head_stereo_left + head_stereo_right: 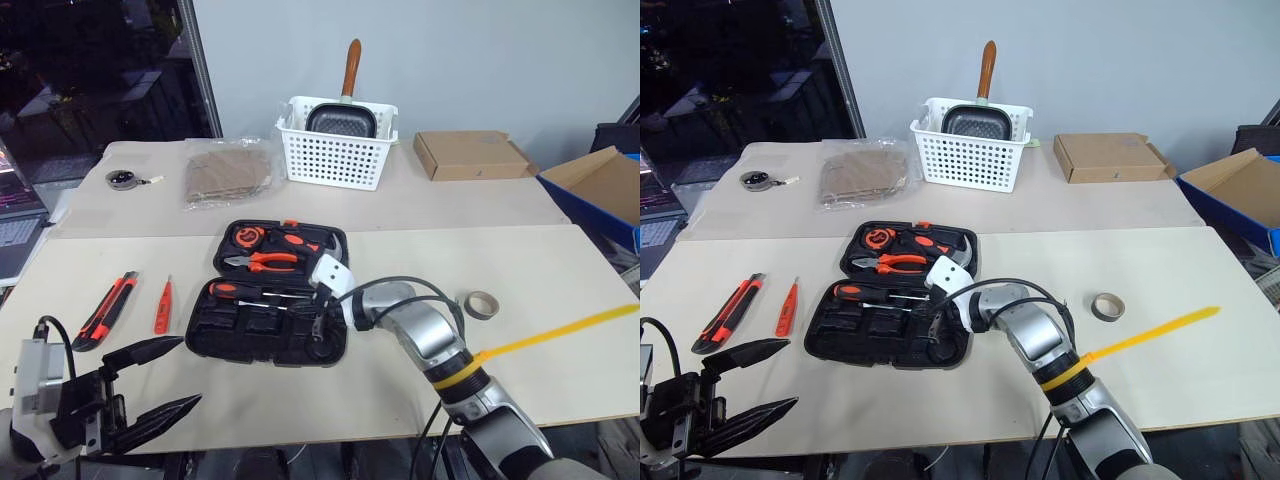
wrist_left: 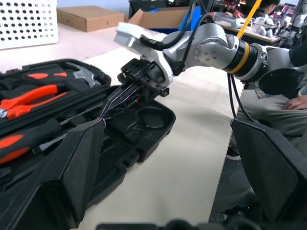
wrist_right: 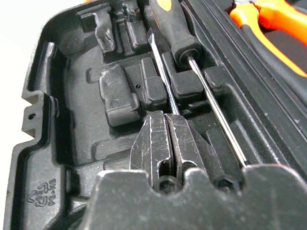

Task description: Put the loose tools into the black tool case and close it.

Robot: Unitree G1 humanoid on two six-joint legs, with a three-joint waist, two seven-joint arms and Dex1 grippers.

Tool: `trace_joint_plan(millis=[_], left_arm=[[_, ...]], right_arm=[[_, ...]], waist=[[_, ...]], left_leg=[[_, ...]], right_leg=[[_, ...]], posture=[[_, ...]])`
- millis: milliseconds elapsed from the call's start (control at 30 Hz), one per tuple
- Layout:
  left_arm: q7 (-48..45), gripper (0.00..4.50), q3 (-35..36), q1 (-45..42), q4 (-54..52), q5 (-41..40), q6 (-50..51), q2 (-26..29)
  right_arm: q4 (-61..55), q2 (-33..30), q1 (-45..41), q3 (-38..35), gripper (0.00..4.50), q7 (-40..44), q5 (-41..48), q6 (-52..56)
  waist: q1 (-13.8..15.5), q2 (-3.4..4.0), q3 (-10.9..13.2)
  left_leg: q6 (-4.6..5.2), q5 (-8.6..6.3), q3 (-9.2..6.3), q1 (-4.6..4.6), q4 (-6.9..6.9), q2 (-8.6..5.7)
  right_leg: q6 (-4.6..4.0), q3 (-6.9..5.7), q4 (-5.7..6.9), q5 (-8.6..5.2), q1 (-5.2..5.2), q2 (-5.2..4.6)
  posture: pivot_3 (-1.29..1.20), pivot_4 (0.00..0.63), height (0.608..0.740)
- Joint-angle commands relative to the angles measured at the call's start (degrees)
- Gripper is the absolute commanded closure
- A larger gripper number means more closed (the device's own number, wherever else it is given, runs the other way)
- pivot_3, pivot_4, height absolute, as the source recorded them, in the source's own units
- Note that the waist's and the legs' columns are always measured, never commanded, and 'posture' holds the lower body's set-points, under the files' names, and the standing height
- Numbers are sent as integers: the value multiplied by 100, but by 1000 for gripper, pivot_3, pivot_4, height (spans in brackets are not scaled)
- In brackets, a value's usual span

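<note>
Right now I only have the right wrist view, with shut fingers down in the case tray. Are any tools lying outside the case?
Observer: Yes, the utility knife and the orange tester screwdriver lie on the table, to the robot's left of the black tool case.
Operator: And the left gripper?
Observer: The left gripper is open and empty, near the table's front edge.

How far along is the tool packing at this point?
Partly done. The black tool case lies open with a black-and-orange screwdriver already in its recess. The right gripper is shut on a thin screwdriver shaft inside the case, seating it. The utility knife and orange tester screwdriver lie on the table; the left gripper is open. Lid unclosed.
</note>
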Motion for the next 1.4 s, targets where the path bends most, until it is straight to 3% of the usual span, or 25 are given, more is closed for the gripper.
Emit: trace_joint_plan(millis=[33,200,333,533,667,800,967,1133,1233,1400], left_arm=[[548,0,186,-8,-100,-220,144,-100],[2406,0,219,-402,-57,-2,562,-366],[4076,0,328,-544,-152,93,1819,28],[4761,0,449,-1315,427,-433,3158,1023],[5268,0,25,-2037,814,-454,3964,1330],[5803,0,-866,-3177,1254,-266,4721,1457],[6430,0,-1931,-4584,1942,261,5528,1120],[6908,0,-2275,-5346,2467,819,6210,563],[7026,720,-2360,-5444,2503,1154,6367,350],[7001,2628,-2252,-5472,2339,1503,6509,95]], right_arm=[[-421,216,428,-529,4453,365,715,-816],[-1296,-39,681,-1005,4453,1031,1377,-1546],[-1645,-546,577,-1258,3434,1429,1622,-1670],[-1920,-1434,536,-1765,1355,1905,2021,-1614],[-2068,-1887,775,-1964,92,2057,2112,-1641],[-2225,-2093,1116,-2081,41,2125,1979,-2135],[-2560,-2271,1396,-2314,41,2219,2277,-2227],[-2667,-2483,1552,-2387,41,2217,2283,-2286],[-2682,-2510,1595,-2439,0,2172,2345,-2299],[-2617,-2555,1643,-2434,0,2203,2353,-2370]], waist=[[16,-7,-4],[38,6,14],[35,-3,15],[124,3,33],[165,6,37],[184,7,41],[210,5,46],[180,1,48],[176,2,48],[185,2,48]], left_leg=[[-1,0,0,-2,0,1],[0,1,-3,-83,-2,-5],[-2,-9,-9,-90,-3,-4],[-5,-7,-10,-86,-4,-4],[-6,-7,-8,-84,-4,-6],[-6,-7,-8,-87,-5,-10],[-8,-6,-9,-86,-4,-20],[-7,-6,-8,-88,-3,-21],[-9,-5,-10,-86,-3,-21],[-18,1,-11,-64,-3,-21]], right_leg=[[2,-2,0,2,-1,1],[27,-6,0,26,-48,3],[28,-11,-4,29,-49,0],[27,-22,-6,29,-48,-2],[25,-23,-7,28,-45,1],[25,-23,-9,28,-44,2],[32,-22,-7,31,-39,3],[35,-19,-9,32,-39,1],[34,-16,-3,32,-39,0],[33,-13,3,32,-18,-4]], posture=[[0,150,740],[0,150,740],[0,150,740],[0,150,740],[0,150,740],[0,150,740],[0,150,740],[0,150,740],[0,150,740],[0,150,740]])
